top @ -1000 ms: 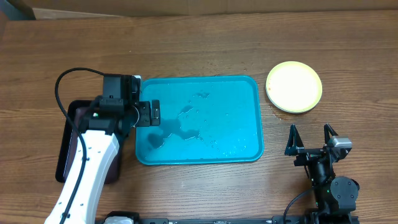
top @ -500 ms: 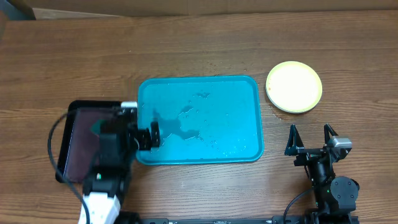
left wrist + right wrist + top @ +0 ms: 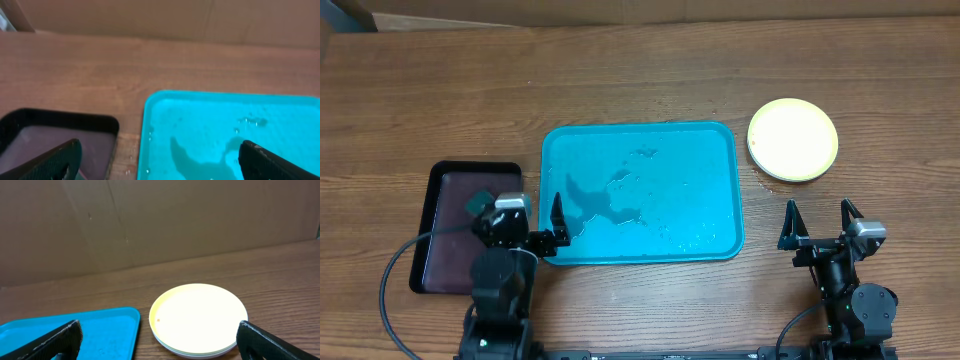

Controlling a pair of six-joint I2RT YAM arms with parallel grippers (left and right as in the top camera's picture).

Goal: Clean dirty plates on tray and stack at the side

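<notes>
The teal tray [image 3: 640,190] lies mid-table with nothing on it but water drops and a wet patch; it also shows in the left wrist view [image 3: 225,125] and the right wrist view [image 3: 100,330]. The plates [image 3: 793,139] sit stacked on the wood right of the tray, a yellow-green one on top [image 3: 198,320] with a tiny brown speck and a white rim under it. My left gripper [image 3: 518,218] hangs open at the tray's front left corner [image 3: 160,160], holding nothing. Near the front edge, below the stack, my right gripper [image 3: 817,222] stands open and empty [image 3: 159,340].
A smaller dark maroon-black tray [image 3: 445,200] lies left of the teal tray, its rim near my left finger [image 3: 60,117]. A small green thing [image 3: 477,203] sits in it. Cardboard walls stand behind the table.
My left arm has drawn back from over the teal tray's left edge toward the table's front, uncovering the dark tray. The right arm and the plates have not moved.
</notes>
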